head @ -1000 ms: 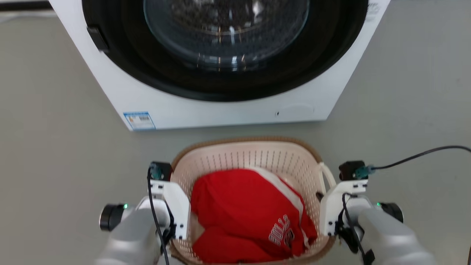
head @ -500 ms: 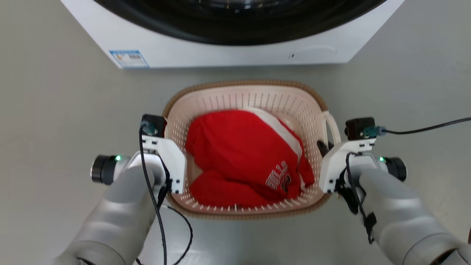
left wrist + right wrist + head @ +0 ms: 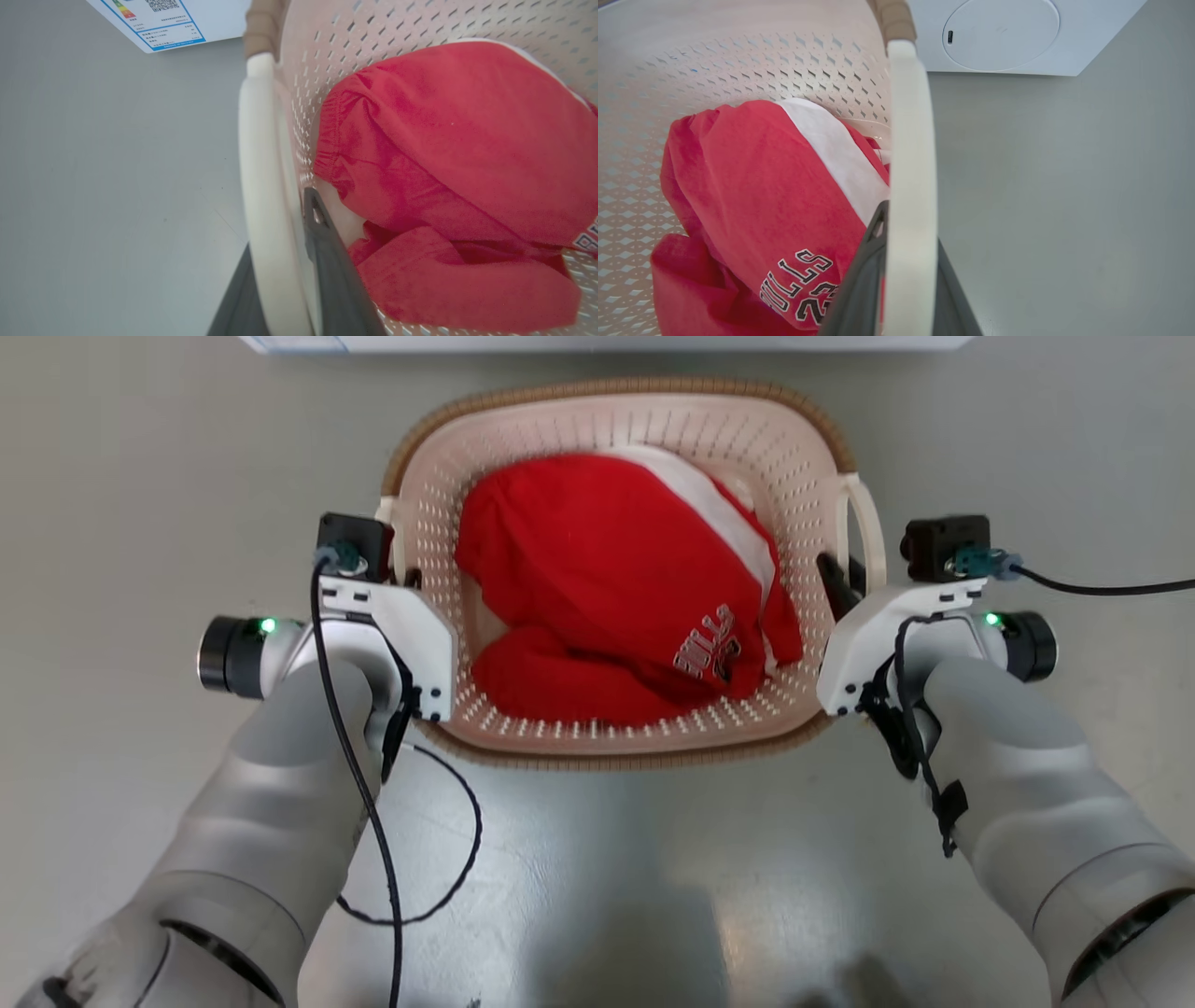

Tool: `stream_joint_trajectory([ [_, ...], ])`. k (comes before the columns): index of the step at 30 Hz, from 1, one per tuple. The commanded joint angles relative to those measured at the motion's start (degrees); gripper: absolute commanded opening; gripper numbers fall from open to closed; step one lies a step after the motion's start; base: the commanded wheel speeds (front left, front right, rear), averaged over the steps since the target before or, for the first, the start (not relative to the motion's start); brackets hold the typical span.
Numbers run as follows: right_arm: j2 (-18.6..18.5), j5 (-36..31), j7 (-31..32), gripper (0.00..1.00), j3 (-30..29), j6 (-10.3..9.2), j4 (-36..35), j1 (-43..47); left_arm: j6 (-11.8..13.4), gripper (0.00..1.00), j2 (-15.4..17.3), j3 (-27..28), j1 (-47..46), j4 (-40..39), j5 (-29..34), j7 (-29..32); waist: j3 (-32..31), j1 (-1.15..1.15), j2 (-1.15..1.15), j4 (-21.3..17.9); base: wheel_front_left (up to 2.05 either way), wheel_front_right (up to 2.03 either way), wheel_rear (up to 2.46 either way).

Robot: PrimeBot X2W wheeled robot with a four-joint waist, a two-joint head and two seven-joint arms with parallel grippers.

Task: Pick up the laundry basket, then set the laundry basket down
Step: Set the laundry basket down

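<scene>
Both arms are on the laundry basket [image 3: 611,387] at once, one per side handle. That makes sense to me: it's wide, and there's a red jersey [image 3: 607,560] heaped inside, so a grab on each side should keep it level instead of tipping. The basket sits in the upper middle of the head view, just under the strip of washing machine [image 3: 607,343] at the top edge, over the grey floor [image 3: 140,476]. I honestly can't tell if it's resting on the floor or hanging just off it.

The left gripper [image 3: 280,224] is clamped on the white left handle [image 3: 261,163], with one dark finger inside against the perforated wall and the other outside. The right gripper [image 3: 908,228] is closed on the right handle [image 3: 908,140] in the same way. So the basket lies squarely between the two pincers, with its far end reaching up the frame past their fingertips.
</scene>
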Motion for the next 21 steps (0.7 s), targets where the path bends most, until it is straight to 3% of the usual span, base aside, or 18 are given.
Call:
stream_joint_trajectory([
  [1, 1.2, -1.9, -1.7, 0.0, -0.3, 0.51, -0.9, 0.0, 0.6, 0.0, 1.8, 0.6, -2.1, -0.4, 1.0, -1.4, 2.6, 0.0, 0.0, 0.1, 0.0, 0.0, 0.0],
  [10, 1.2, -7.3, -3.2, 0.0, -5.9, 0.51, -0.9, -1.9, 0.8, 0.0, 2.0, 1.0, -5.3, -0.3, 0.7, -4.2, 8.4, 0.0, 0.0, 0.6, 0.0, 0.0, 0.0],
  [21, 1.2, -8.1, -3.9, 0.0, -7.1, 0.51, -0.9, -4.3, 1.2, 0.0, 1.9, 1.0, -7.7, -0.3, 0.4, -5.1, 11.9, 0.0, 0.0, 1.0, 0.0, 0.0, 0.0],
])
